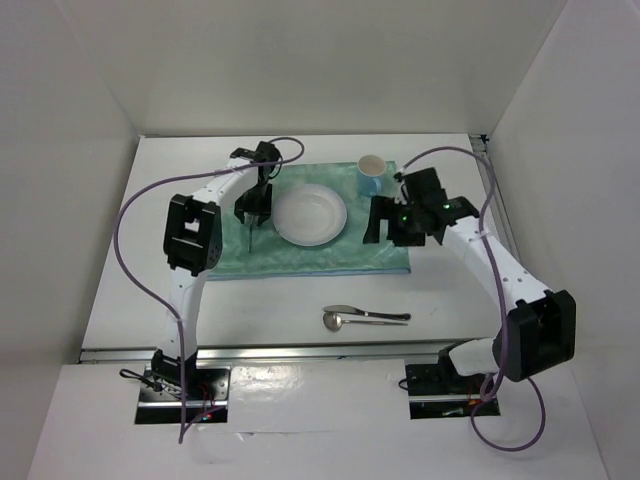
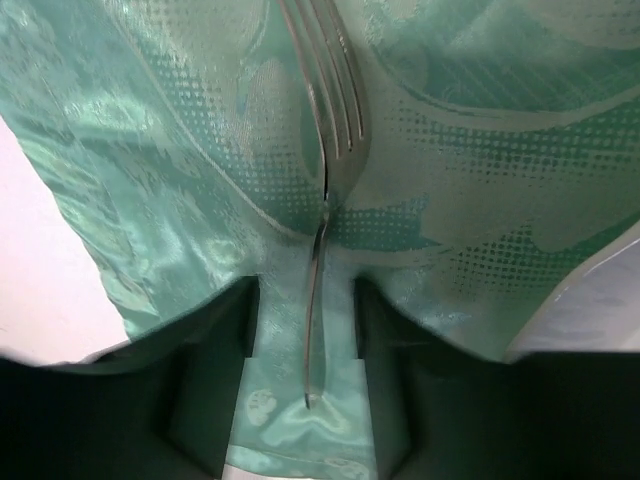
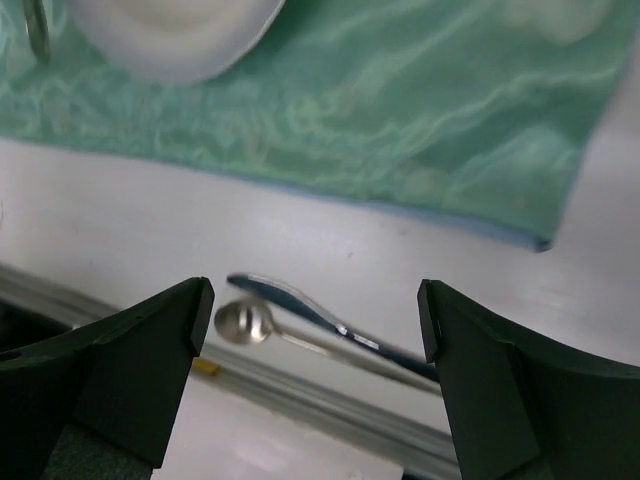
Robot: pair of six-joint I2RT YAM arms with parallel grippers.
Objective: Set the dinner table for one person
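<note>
The white dinner table (image 1: 250, 310) carries a teal patterned mat (image 1: 300, 258) with a white plate (image 1: 310, 213) in its middle and a blue-and-white cup (image 1: 371, 172) at its back right. A fork (image 2: 335, 120) lies on the mat left of the plate, also seen from above (image 1: 247, 237). My left gripper (image 2: 305, 330) is open, its fingers on either side of the fork's handle end without touching it. My right gripper (image 3: 315, 300) is wide open and empty, above the mat's right part (image 1: 385, 228). A knife (image 1: 378, 313) and spoon (image 1: 335, 320) lie on the table in front of the mat.
A metal rail (image 1: 300, 350) runs along the table's near edge. White walls enclose the table on three sides. In the right wrist view, the spoon (image 3: 243, 322) and knife (image 3: 300, 300) show between the fingers, and the plate's rim (image 3: 170, 35) at the top left.
</note>
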